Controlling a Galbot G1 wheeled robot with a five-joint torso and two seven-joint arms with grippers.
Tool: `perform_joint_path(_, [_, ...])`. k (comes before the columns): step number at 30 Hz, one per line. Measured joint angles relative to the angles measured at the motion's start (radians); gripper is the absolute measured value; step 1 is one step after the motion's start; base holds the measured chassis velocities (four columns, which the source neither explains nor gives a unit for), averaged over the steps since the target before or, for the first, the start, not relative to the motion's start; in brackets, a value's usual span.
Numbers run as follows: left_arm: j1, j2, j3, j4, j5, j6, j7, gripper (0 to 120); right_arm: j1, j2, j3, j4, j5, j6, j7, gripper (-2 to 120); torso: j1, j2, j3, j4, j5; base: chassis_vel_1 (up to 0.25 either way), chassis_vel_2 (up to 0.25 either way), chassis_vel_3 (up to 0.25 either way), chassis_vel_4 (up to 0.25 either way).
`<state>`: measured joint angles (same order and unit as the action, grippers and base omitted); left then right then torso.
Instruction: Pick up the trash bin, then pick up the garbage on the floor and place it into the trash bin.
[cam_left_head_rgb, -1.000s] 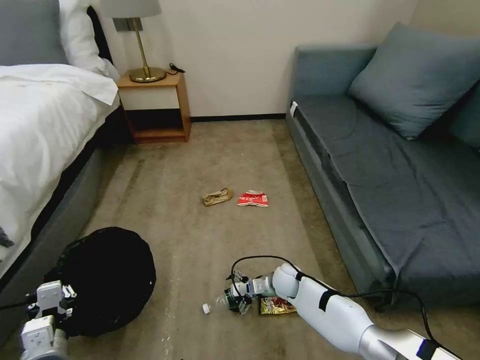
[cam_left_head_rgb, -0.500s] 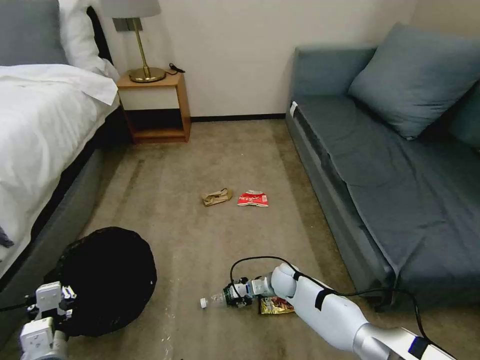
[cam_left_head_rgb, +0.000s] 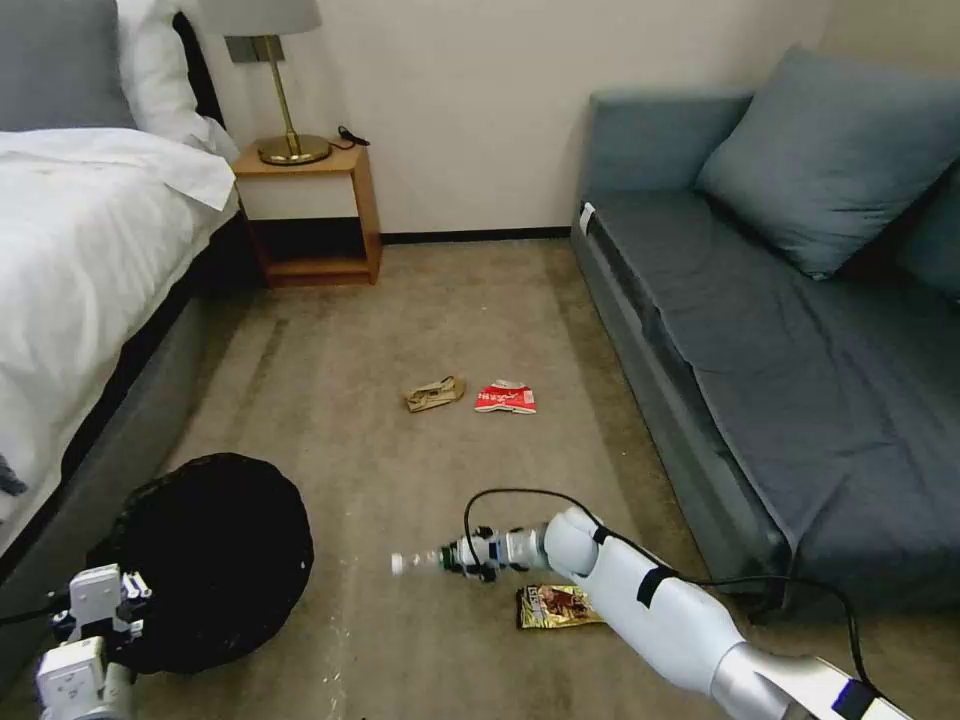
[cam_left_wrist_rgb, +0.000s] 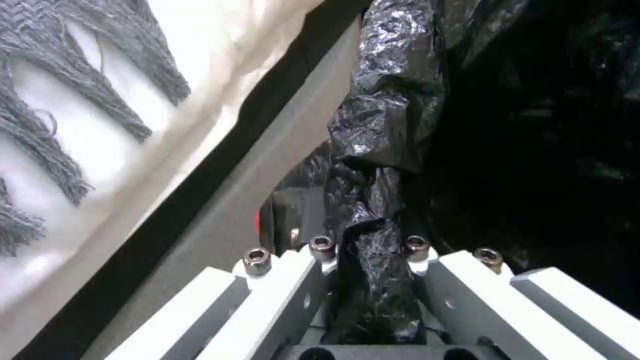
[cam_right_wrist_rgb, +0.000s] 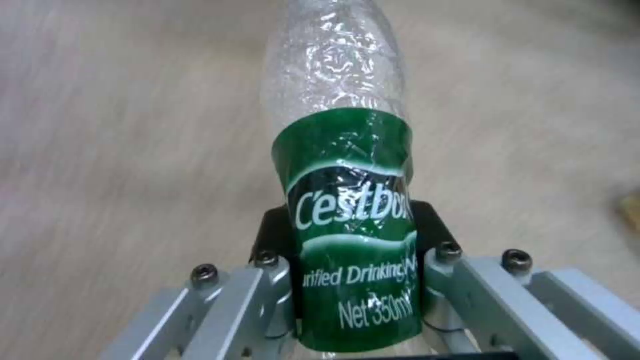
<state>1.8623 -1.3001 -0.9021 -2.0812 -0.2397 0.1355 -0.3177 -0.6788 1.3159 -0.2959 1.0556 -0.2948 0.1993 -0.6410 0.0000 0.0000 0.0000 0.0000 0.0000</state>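
Jaws clenched at both ends of the scene: on the near left, the left gripper is pinching a fold of the black liner of the trash bin, its two pale fingers closing on the crumpled plastic from either side. The bin is sitting low on the beige carpet just beside the grey base of the bed, whose white cover is hanging over the near left of the floor. At the far wall, between bed and sofa, a wooden nightstand is carrying a brass lamp.

Toward the middle of the room, the tan paper wad and the red-white packet are lying just beside each other on the carpet, well apart from both arms.

Nearer and to the right of the bin, the right gripper is grasping the clear bottle around its green label, jaws pressing into the plastic from both sides. The bottle is pointing left, its white cap toward the bin, with carpet showing beneath it in the right wrist view. The yellow-brown snack wrapper is lying flat on the floor just near of the right arm's wrist. The blue-grey sofa with its large cushion is running along the right side.
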Motion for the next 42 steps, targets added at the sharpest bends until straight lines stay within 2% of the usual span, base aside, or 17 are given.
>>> perform_joint_path(2, [-0.002, -0.003, 0.003, 0.0, 0.001, -0.001, 0.0, 3, 0.0, 0.01, 0.032, 0.055, 0.085, -0.01, 0.019, 25, 0.0, 0.0, 0.0, 0.0, 0.0, 0.0, 0.0, 0.0, 0.0])
perform_joint_path(4, [-0.003, -0.003, 0.004, 0.0, 0.001, -0.001, 0.0, 3, 0.001, 0.013, 0.038, 0.068, 0.109, -0.013, 0.025, 25, 0.0, 0.0, 0.0, 0.0001, 0.0, 0.0, 0.0, 0.0, 0.0])
perform_joint_path(7, [-0.01, -0.009, 0.013, -0.001, 0.001, -0.002, 0.0, 3, 0.004, 0.017, 0.044, 0.152, 0.29, -0.05, 0.061, 25, 0.0, 0.0, 0.0, 0.0001, 0.0, 0.0, 0.0, 0.0, 0.0])
perform_joint_path(8, [-0.013, -0.013, 0.018, -0.005, -0.001, -0.001, 0.0, 3, 0.004, 0.01, 0.023, 0.211, 0.404, -0.088, 0.089, 25, 0.0, 0.0, 0.0, 0.0, -0.0001, 0.0, 0.0, 0.0, 0.0])
perform_joint_path(10, [-0.013, -0.014, 0.019, -0.006, -0.002, -0.001, 0.0, 3, 0.004, 0.008, 0.016, 0.228, 0.432, -0.099, 0.096, 25, 0.0, 0.0, 0.0, 0.0, -0.0001, 0.0, 0.0, 0.0, 0.0])
perform_joint_path(12, [-0.022, -0.023, 0.029, -0.019, -0.009, 0.008, 0.003, 3, 0.007, 0.0, -0.045, 0.332, 0.572, -0.172, 0.133, 25, 0.0, 0.0, 0.0, 0.0, -0.0001, 0.0, 0.0, 0.0, 0.0])
perform_joint_path(14, [-0.024, -0.026, 0.031, -0.02, -0.009, 0.01, 0.003, 3, 0.008, 0.001, -0.055, 0.348, 0.588, -0.183, 0.136, 25, 0.0, 0.0, 0.0, 0.0, -0.0001, 0.0, 0.0, 0.0, 0.0])
perform_joint_path(18, [-0.04, -0.041, 0.038, -0.025, -0.019, 0.013, 0.011, 3, 0.027, 0.059, -0.146, 0.436, 0.735, -0.265, 0.188, 25, 0.0, 0.0, 0.0, 0.0001, -0.0002, 0.0, 0.0, 0.0, 0.0])
perform_joint_path(20, [-0.04, -0.042, 0.038, -0.026, -0.022, 0.011, 0.012, 3, 0.028, 0.066, -0.153, 0.438, 0.74, -0.267, 0.195, 25, 0.0, 0.0, 0.0, 0.0001, -0.0002, 0.0, 0.0, 0.0, 0.0])
perform_joint_path(22, [-0.039, -0.055, 0.039, -0.034, -0.032, 0.003, 0.019, 3, 0.034, 0.119, -0.191, 0.43, 0.756, -0.273, 0.231, 25, 0.0, 0.0, 0.0, 0.0002, -0.0001, 0.0, 0.0, 0.0, 0.0])
perform_joint_path(25, [-0.038, -0.062, 0.04, -0.036, -0.032, -0.001, 0.021, 3, 0.036, 0.144, -0.203, 0.414, 0.756, -0.274, 0.243, 25, 0.0, 0.0, 0.0, 0.0002, -0.0001, 0.0, 0.0, 0.0, 0.0])
perform_joint_path(31, [-0.038, -0.087, 0.045, -0.04, -0.031, -0.017, 0.029, 3, 0.026, 0.226, -0.24, 0.324, 0.72, -0.265, 0.264, 25, 0.0, 0.0, 0.0, 0.0002, -0.0001, 0.0, 0.0, 0.0, 0.0])
perform_joint_path(36, [-0.033, -0.09, 0.044, -0.045, -0.031, -0.03, 0.035, 3, 0.014, 0.246, -0.241, 0.239, 0.642, -0.222, 0.268, 25, 0.0, 0.0, 0.0, 0.0, -0.0002, 0.0, 0.0, 0.0, 0.0])
perform_joint_path(42, [-0.042, -0.089, 0.041, -0.038, -0.034, -0.046, 0.05, 3, 0.013, 0.243, -0.244, 0.213, 0.6, -0.207, 0.269, 25, 0.0, 0.0, 0.0, 0.0, -0.0001, 0.0, 0.0, 0.0, 0.0])
